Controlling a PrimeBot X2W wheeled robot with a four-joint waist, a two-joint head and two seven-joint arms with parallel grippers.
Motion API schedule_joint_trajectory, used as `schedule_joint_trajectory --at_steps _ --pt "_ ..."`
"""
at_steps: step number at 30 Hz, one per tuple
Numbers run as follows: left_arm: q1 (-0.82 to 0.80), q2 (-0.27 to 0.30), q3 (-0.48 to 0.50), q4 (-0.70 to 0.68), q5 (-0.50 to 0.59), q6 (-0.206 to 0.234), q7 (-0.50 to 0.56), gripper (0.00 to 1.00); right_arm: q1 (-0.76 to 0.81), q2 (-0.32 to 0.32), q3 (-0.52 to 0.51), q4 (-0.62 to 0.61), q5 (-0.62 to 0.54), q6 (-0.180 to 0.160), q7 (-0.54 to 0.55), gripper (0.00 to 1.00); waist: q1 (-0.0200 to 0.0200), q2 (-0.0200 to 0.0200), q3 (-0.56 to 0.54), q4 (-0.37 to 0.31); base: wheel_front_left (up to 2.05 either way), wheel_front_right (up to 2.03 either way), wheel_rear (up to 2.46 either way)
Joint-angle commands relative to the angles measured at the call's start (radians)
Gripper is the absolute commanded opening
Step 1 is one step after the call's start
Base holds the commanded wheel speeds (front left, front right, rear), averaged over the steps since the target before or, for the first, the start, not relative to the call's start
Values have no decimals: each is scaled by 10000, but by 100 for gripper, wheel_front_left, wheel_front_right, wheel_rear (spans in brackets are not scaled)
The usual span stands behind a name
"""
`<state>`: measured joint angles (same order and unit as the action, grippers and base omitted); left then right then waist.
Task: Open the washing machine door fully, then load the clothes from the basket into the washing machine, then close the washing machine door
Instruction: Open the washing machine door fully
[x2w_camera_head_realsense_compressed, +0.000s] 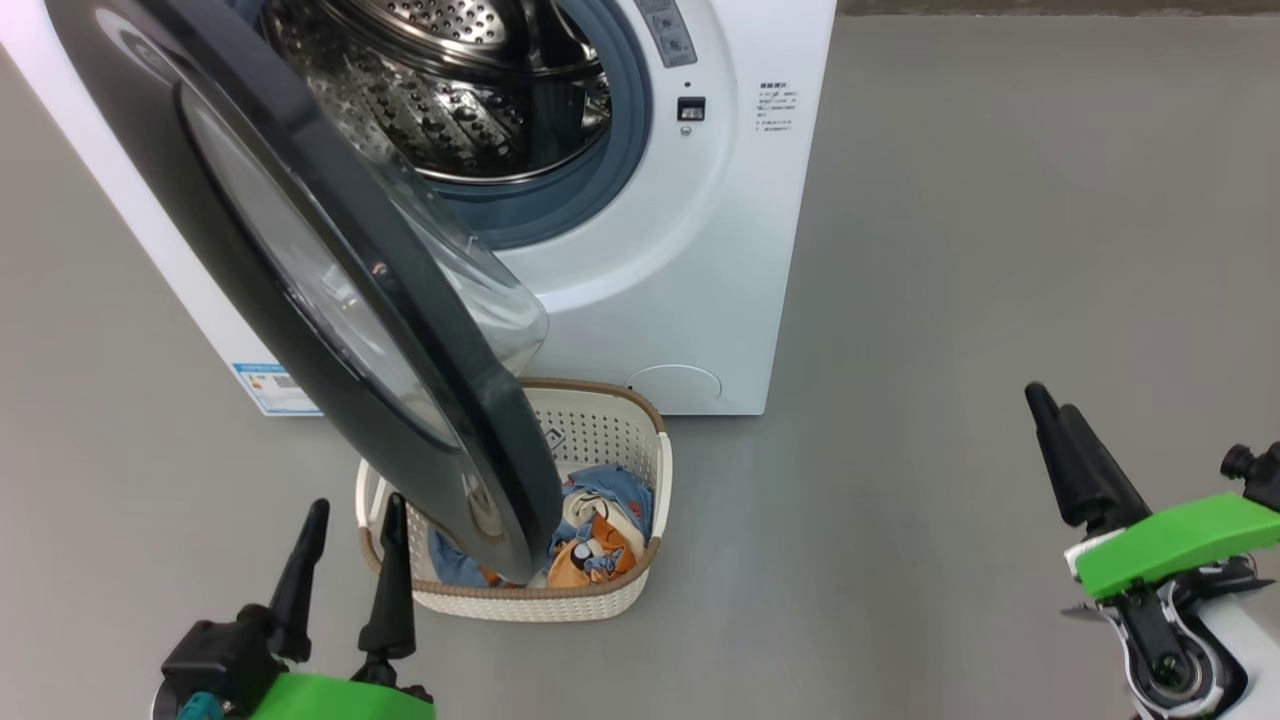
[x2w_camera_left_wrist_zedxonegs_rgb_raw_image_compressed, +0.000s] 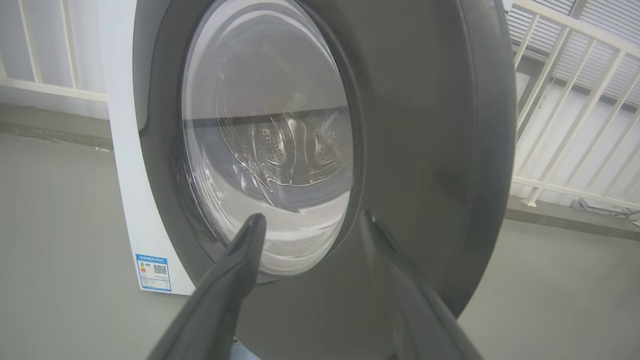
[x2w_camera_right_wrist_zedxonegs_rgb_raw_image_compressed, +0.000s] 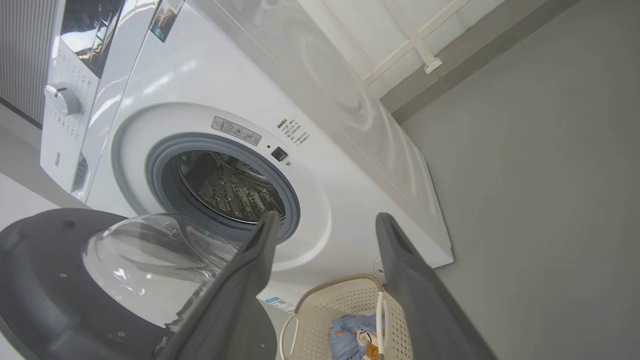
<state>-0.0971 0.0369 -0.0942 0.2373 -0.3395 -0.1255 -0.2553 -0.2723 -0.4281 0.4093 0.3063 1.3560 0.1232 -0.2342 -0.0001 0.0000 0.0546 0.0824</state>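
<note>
This looks like the laundry corner of a home, perhaps a balcony or utility space. A white front-loading washing machine (x2w_camera_head_realsense_compressed: 700, 250) with a steel drum (x2w_camera_head_realsense_compressed: 450, 90), a control dial (x2w_camera_right_wrist_zedxonegs_rgb_raw_image_compressed: 62, 100) and a blue label sticker (x2w_camera_left_wrist_zedxonegs_rgb_raw_image_compressed: 153, 272) stands directly on a smooth grey floor (x2w_camera_head_realsense_compressed: 1000, 250). Just in front of it sits a small cream basket (x2w_camera_head_realsense_compressed: 640, 410) holding cartoon-printed clothes (x2w_camera_head_realsense_compressed: 600, 540). Behind the machine, white railing bars (x2w_camera_left_wrist_zedxonegs_rgb_raw_image_compressed: 565, 115) rise from a low grey kerb (x2w_camera_left_wrist_zedxonegs_rgb_raw_image_compressed: 50, 125), and a slatted panel (x2w_camera_right_wrist_zedxonegs_rgb_raw_image_compressed: 22, 55) stands to one side
</note>
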Motion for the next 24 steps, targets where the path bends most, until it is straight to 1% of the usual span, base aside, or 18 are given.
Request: schedule_joint_trajectory --at_steps 1,4,5,7,9,13,24 --pt "-33 133 368 -151 97 -47 -65 100 158 -337 201 -105 -381 75 -228 100 1 0 -49 -43 0 0 0" --pt "31 133 458 -174 107 -49 -65 100 274 -234 -127 -65 -1439 75 -269 100 1 0 -83 -115 0 0 0" --pt "31 133 458 -174 107 -49 -65 100 274 -234 -127 -65 -1439 75 -269 100 1 0 -83 -115 0 0 0" --pt "45 133 470 -191 107 -50 -65 100 412 -83 -318 -81 -1988 75 -271 100 1 0 -85 -137 0 0 0" --pt "48 133 466 -203 111 -50 -65 100 521 -57 -390 -61 -2771 75 -272 100 1 0 -76 -148 0 0 0" --pt "27 133 472 -214 118 -50 -65 100 659 151 -618 -122 -3979 75 -273 100 1 0 -29 -170 0 0 0" --pt "-29 133 453 -204 135 -51 -65 100 1020 703 -1826 -411 -6677 75 -274 100 1 0 80 -136 0 0 0"
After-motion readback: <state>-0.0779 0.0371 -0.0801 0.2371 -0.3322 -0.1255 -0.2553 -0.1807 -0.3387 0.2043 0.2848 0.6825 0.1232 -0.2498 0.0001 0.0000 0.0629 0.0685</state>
